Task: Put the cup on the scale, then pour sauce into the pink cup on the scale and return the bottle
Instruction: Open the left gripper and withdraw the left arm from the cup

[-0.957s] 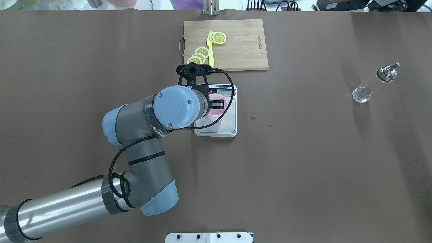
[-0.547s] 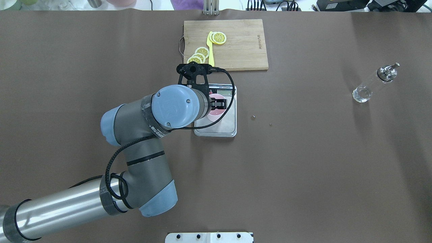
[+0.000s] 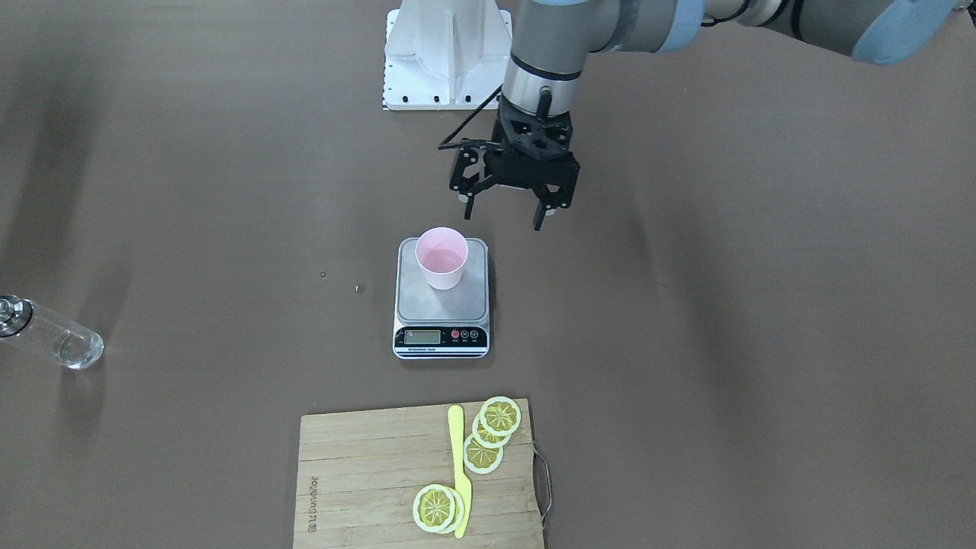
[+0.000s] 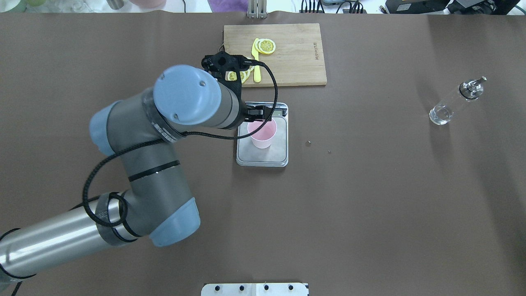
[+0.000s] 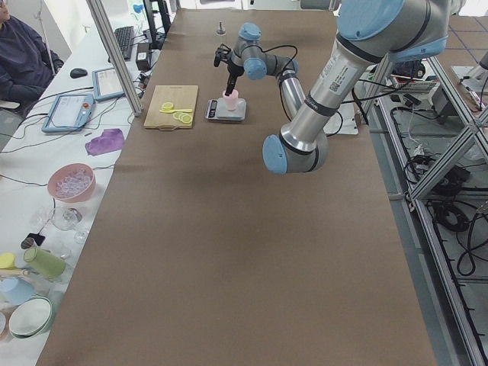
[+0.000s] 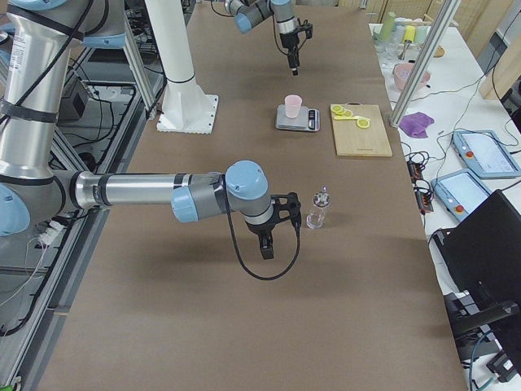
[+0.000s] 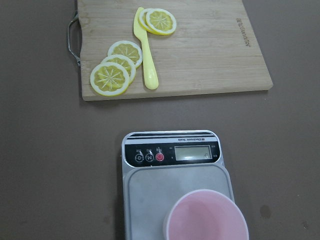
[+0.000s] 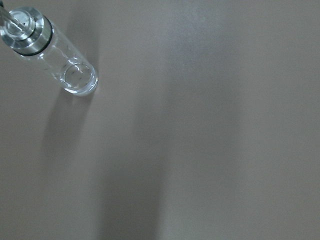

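Observation:
The pale pink cup (image 3: 441,259) stands upright on the silver scale (image 3: 442,309) at the table's middle; both also show in the overhead view, cup (image 4: 261,133) and scale (image 4: 276,154), and in the left wrist view, cup (image 7: 206,220) and scale (image 7: 150,185). My left gripper (image 3: 502,217) is open and empty, raised above and just behind the cup. The clear bottle (image 4: 454,100) with a silver spout stands at the far right and shows in the right wrist view (image 8: 55,55). My right gripper (image 6: 273,236) hovers beside the bottle (image 6: 316,209); I cannot tell whether it is open.
A bamboo cutting board (image 4: 291,53) with lemon slices and a yellow knife (image 4: 256,61) lies just beyond the scale. Two small specks (image 4: 308,142) lie right of the scale. The white arm mount (image 3: 446,53) stands at the robot's side of the table.
My left gripper has let go of the cup and risen, drawing back to the left. The cup stays on the scale. The bottle has not moved.

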`<state>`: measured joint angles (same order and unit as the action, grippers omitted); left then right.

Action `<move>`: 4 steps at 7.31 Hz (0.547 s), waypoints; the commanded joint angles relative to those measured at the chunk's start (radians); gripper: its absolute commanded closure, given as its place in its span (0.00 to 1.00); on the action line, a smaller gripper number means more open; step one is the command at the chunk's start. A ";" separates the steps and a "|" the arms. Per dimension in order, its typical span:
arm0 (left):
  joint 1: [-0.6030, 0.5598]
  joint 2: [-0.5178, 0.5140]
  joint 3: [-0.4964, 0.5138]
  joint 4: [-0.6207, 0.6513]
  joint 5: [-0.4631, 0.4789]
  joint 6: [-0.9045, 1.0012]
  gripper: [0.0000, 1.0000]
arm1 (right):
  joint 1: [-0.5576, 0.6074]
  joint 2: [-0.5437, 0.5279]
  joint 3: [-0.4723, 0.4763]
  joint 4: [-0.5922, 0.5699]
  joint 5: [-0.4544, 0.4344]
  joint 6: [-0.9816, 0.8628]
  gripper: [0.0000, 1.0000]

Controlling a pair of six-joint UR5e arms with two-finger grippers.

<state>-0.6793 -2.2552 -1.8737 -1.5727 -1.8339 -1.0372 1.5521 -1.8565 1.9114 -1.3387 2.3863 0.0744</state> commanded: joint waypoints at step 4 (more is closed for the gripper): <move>-0.597 0.418 -0.038 0.068 -0.385 0.996 0.02 | -0.007 -0.001 -0.008 0.107 -0.001 0.114 0.00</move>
<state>-1.1209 -1.9255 -1.9661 -1.5006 -2.1279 -0.2923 1.5491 -1.8573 1.9036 -1.2448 2.3865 0.1295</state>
